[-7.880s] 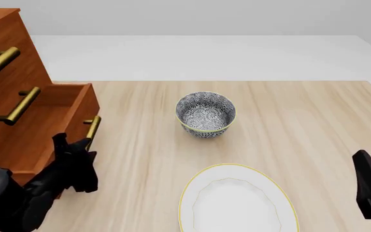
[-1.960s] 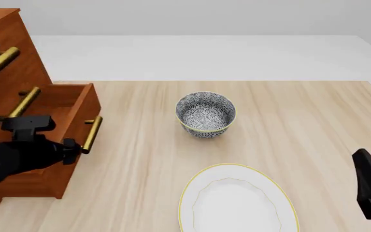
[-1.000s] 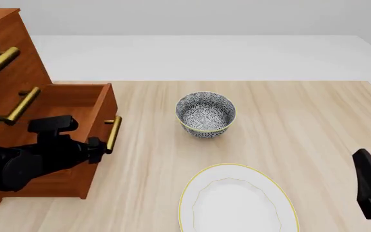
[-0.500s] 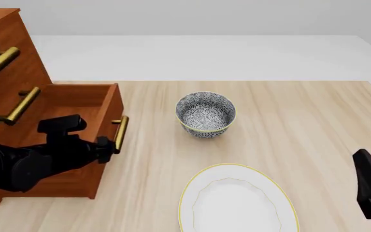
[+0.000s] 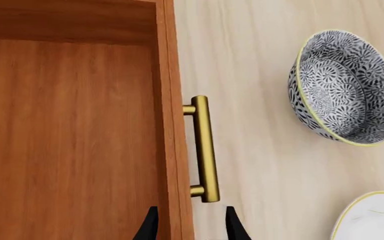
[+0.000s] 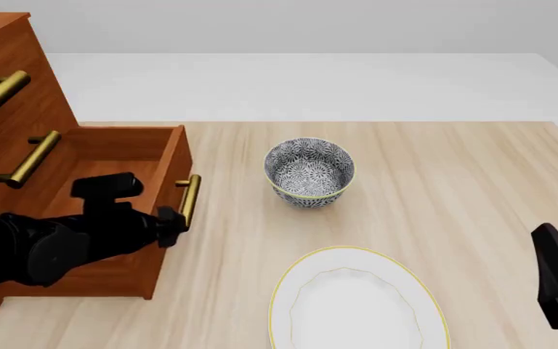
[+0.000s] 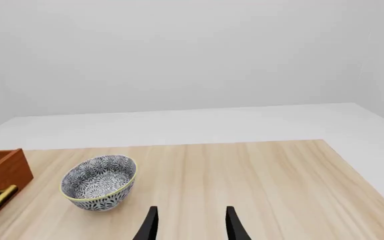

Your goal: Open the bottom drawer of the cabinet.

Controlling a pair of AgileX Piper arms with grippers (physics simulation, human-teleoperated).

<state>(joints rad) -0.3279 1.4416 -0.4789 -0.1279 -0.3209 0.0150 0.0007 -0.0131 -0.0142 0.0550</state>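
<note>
The white plate (image 6: 357,305) lies nearest on the counter (image 6: 453,182), in front of the patterned bowl (image 6: 308,173). The right claw (image 7: 189,226) hangs released, grasping nothing, well right of the bowl. Left of the bowl, the left claw (image 5: 189,227) is parted astride the bottom drawer (image 6: 114,211) front beside its brass handle (image 6: 189,200), not clenched. The drawer stands pulled out from the cabinet (image 6: 8,94) at the far left.

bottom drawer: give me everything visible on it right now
The reddish-brown wooden bottom drawer is pulled well out of the tall three-drawer wooden cabinet, over the light wood table. Open-topped box, plain floor, nothing visible inside. One brass bar handle on two posts on its front. The black left gripper straddles the front panel below the handle, fingers apart; contact unclear.
</note>
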